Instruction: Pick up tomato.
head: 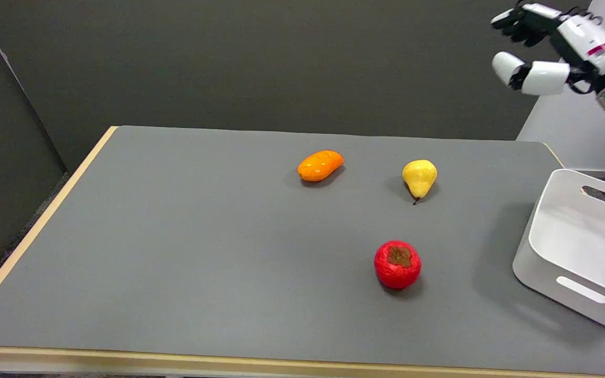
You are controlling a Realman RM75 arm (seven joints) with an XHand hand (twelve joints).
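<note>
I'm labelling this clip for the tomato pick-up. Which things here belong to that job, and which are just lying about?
Part of the job:
- tomato, red, near side of the table
- right hand, raised in the air at upper right, holding nothing

Just lying about:
- orange fruit
- yellow pear
- white bin at the right edge

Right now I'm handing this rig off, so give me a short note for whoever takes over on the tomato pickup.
Right robot hand: raised in the air at the far right, fingers apart, holding nothing.
Tomato: sitting on the gray table, near side, untouched.
Pear and orange fruit lie farther back; white bin is at the right edge.
Done: nothing yet.
Left: bring the hand down to the tomato, grip it, lift.
</note>
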